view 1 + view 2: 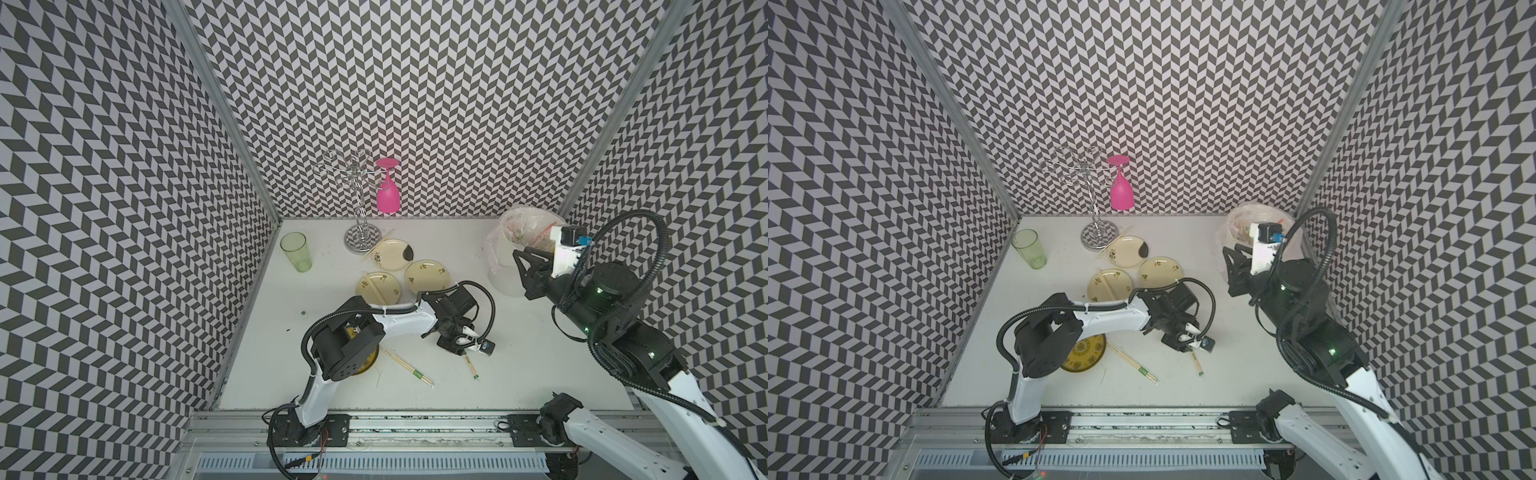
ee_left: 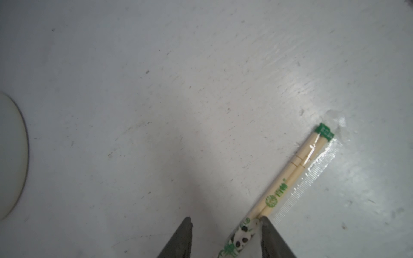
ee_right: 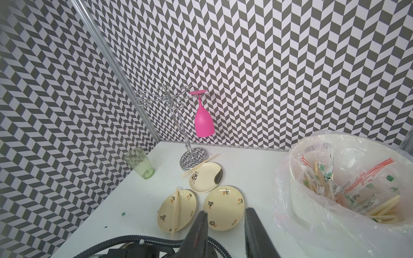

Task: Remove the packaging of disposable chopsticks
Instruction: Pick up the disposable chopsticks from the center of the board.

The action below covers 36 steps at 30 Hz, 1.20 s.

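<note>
In both top views the left hand [image 1: 462,349] points down at the bench [image 1: 540,365], near the middle of its front half, over one end of a wrapped pair. The sleeve [image 1: 471,368] runs out from under it toward the front edge. A second sleeve [image 1: 411,369], with a green mark near one end, lies flat just beside a yellow plate [image 1: 370,363] that the left arm partly hides. The right hand [image 1: 521,274] hangs above the bench in front of a bag-lined bin [image 1: 505,249] at the back right, well apart from both sleeves.

In the left wrist view we see the sleeve close up. It is clear, crinkled plastic with a flat sealed seam along one side. It has a green band at the far end, green lettering at mid-length and a black-and-white panda among green leaves at the near end. Two pale sticks [image 2: 297,165] lie side by side inside it, each with a thin groove. The panda end lies between the fingers [image 2: 273,239]. One finger touches it and the other stands clear, so this hand is open, not clamped.

In the right wrist view the right hand's fingers stand apart with nothing between them. Beyond them sit three cream plates [image 3: 223,201], and a bare pair [image 3: 175,212] lies across one. The bin holds emptied sleeves and loose sticks.
</note>
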Motion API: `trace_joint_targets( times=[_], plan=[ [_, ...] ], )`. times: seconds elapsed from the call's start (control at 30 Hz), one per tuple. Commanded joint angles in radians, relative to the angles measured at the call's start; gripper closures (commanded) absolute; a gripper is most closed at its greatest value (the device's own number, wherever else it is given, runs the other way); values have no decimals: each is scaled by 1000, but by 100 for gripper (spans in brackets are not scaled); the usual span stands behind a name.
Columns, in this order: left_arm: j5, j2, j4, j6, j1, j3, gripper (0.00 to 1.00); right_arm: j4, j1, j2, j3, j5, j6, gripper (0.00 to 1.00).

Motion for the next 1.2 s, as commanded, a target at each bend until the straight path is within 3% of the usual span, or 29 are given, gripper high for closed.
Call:
trace_joint_targets(
  times=[0.0,0.13,0.33,0.47,0.93,1.17],
  plan=[
    [-44,11,-96,31,-7,25,53,65,5,-17,-16,9,-17,71],
    [-93,19,-115,40,-17,23,58,70,5,-20,-26,10,-16,71],
    [-139,58,-162,23,-33,46,81,71,4,-19,-34,7,-10,71],
    [-136,62,-170,-2,-35,55,90,71,4,-17,-33,2,-4,72],
    [-90,-27,-48,-92,-18,68,100,74,4,1,-19,-11,22,72],
    [-2,-217,202,-299,69,-31,100,97,4,11,0,-24,41,71]
  ],
)
